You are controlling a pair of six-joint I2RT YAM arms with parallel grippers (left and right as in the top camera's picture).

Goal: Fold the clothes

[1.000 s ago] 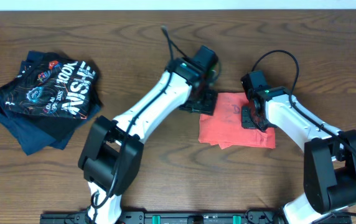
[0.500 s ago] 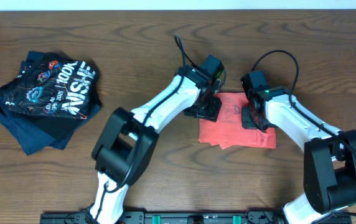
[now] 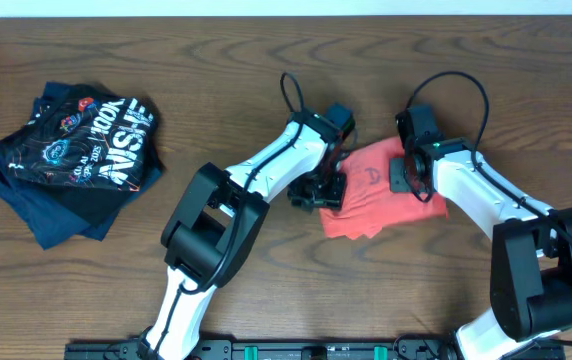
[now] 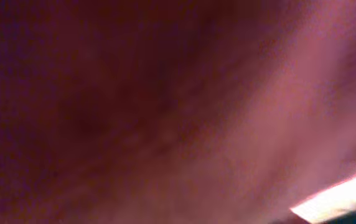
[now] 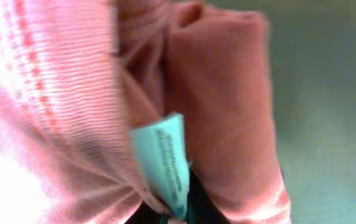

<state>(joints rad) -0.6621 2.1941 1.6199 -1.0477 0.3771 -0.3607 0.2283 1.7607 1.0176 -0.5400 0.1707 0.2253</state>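
The red-orange T-shirt (image 3: 378, 196) lies bunched on the wooden table (image 3: 266, 60) between both claws. The left claw (image 3: 318, 190) is buried in its edge, seeing only blurred red, so I cannot tell its grip. The right claw (image 3: 411, 178) pinches a fold beside the care label (image 5: 165, 163).
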